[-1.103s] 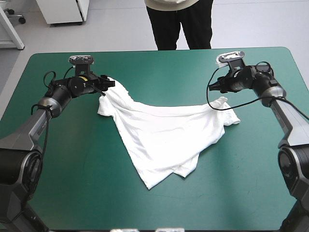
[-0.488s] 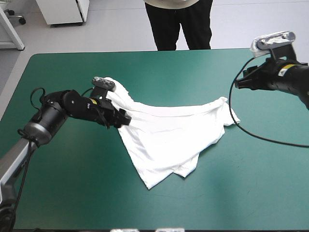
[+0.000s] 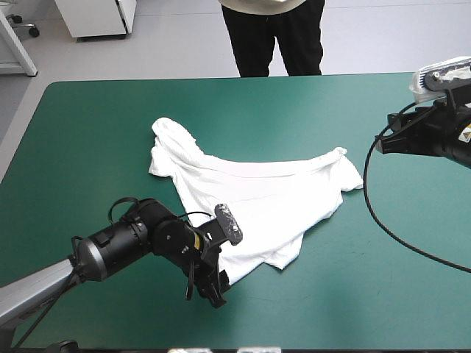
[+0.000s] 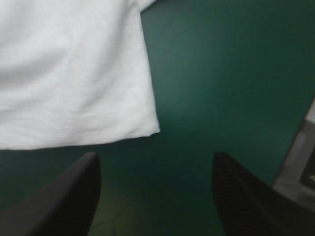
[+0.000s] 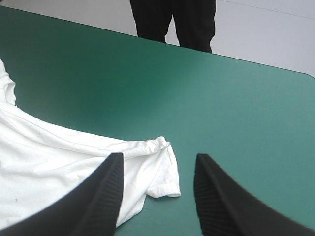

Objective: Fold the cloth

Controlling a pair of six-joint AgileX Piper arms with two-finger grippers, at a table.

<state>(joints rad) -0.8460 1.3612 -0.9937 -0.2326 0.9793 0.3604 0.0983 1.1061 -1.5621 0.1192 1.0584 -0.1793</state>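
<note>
the desk (image 3: 88, 132) is covered in teal-green, its far corners are rounded, and most of the high view is filled by it. beyond its far edge a pale grey floor (image 3: 184, 44) is seen, evenly lit and crossed by a faint seam. a white cabinet (image 3: 96, 16) is set on the floor beyond the desk's far left corner. near it a slanted white frame leg (image 3: 18, 51) and a dark castor (image 3: 31, 29) are seen.

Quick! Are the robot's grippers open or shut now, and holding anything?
Left gripper: open, holding nothing; a corner of the T-shirt lies just ahead.
Right gripper: open, holding nothing.
</note>
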